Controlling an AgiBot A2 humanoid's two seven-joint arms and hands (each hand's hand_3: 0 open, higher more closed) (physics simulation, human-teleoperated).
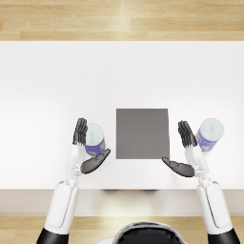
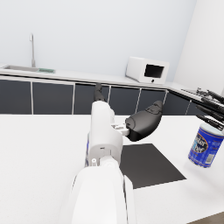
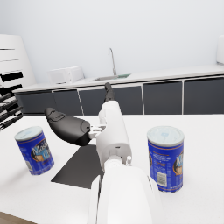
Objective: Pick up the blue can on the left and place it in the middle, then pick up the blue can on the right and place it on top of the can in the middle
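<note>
Between the spread fingers (image 1: 80,131) and thumb of the open left hand (image 1: 88,150), the upright left can (image 1: 95,139) stands ungripped on the worktop (image 1: 57,86); the right hand (image 1: 186,152), also open, lies just beside its own can (image 1: 208,134)

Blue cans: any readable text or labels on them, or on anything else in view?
Left can: white brand script starting "Ma", the rest blurred.
Right can: white panel of small print and part of a white script, all too small to read.
Microwave: no text visible.
Dark mat: none.

White table (image 1: 57,71) on wood floor (image 1: 119,19) — dark cabinets (image 2: 52,98), pale walls (image 2: 109,30).
</note>
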